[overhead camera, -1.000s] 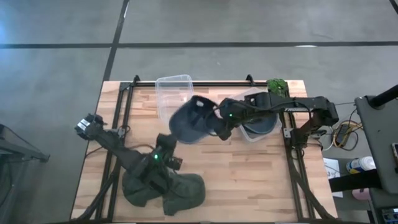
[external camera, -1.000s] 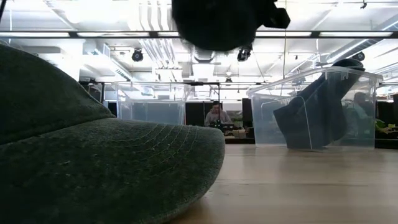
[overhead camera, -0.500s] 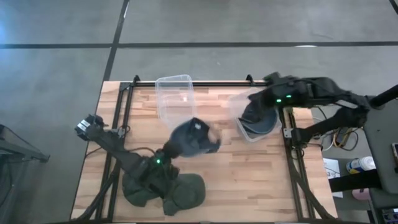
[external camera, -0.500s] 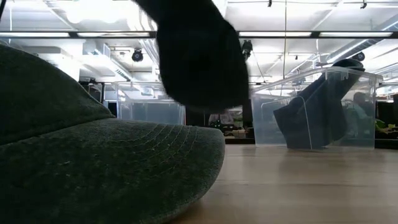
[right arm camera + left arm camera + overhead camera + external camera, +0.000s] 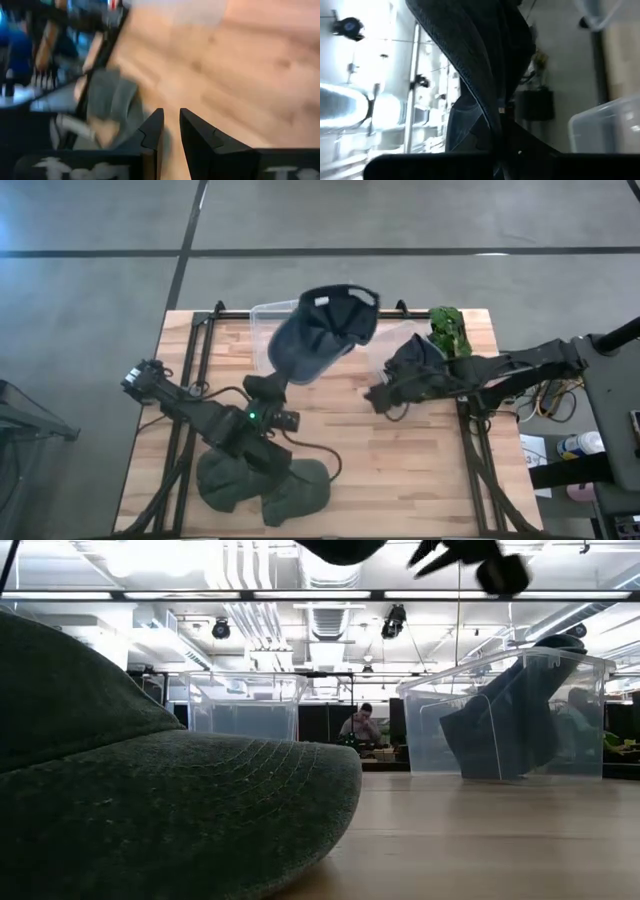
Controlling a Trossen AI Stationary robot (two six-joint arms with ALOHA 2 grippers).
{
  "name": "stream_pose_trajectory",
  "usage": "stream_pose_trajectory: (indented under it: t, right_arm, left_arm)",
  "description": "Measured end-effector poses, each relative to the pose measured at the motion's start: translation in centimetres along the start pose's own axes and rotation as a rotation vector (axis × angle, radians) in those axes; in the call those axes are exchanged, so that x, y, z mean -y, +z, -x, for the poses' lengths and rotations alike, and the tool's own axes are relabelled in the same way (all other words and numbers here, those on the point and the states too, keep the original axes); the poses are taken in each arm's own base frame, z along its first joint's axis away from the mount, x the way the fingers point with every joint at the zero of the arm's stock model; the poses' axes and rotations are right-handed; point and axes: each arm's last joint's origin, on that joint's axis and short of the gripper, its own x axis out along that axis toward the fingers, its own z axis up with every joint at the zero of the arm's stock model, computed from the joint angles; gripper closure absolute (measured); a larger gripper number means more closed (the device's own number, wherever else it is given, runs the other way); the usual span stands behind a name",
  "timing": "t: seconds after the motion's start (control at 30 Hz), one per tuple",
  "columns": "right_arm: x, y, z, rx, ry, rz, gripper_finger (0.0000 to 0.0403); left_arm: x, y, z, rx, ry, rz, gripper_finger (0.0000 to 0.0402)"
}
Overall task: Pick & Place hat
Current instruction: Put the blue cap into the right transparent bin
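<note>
Hat held aloft over the far bin

Desk (image 5: 400,470) of pale wood slats is seen from above, with both arms over it. Two clear plastic bins are noted at its far side: a left bin (image 5: 270,330) largely covered by the lifted hat, and a right bin (image 5: 500,715) in which a dark hat is stood on edge. A pile of green hats (image 5: 265,485) is spread at the near edge; one green cap (image 5: 150,800) fills the low view's foreground. The dark blue hat (image 5: 320,335) is carried in the air above the left bin, its brim pinched in the left hand (image 5: 268,385), whose fingers are clamped on the fabric. The right hand (image 5: 378,396) is found well above mid-desk, just beside the right bin, fingers nearly together with nothing between them. A small green object (image 5: 447,328) lies at the far right corner.
</note>
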Motion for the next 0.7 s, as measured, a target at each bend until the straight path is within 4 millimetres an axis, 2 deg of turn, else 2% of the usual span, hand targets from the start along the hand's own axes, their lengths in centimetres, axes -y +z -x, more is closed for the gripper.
stream_pose_trajectory:
  t: [0.1, 0.27, 0.37, 0.5, 0.7]
  right_arm:
    - [0.0, 1.7, -1.1, 0.135, 0.109, -0.043, 0.0344]
    - [0.0, 4.9, -2.0, 0.168, 0.273, -0.029, 0.0344]
    - [-0.7, 6.5, -0.8, 0.203, 0.268, 0.029, 0.0344]
    - [-1.7, 8.1, 1.6, 0.218, 0.170, 0.115, 0.0345]
    - [-1.6, 8.8, 6.4, 0.154, -0.164, 0.221, 0.0345]
  left_arm:
    - [0.0, 0.6, 0.7, 0.051, -0.072, 0.019, 0.0394]
    - [1.2, 1.6, 2.4, 0.170, -0.219, 0.022, 0.0394]
    - [2.1, 1.9, 3.3, 0.212, -0.235, -0.052, 0.0393]
    - [3.4, 1.8, 3.9, 0.243, -0.269, -0.134, 0.0393]
    - [4.4, 1.5, 3.8, 0.228, -0.234, -0.232, 0.0393]
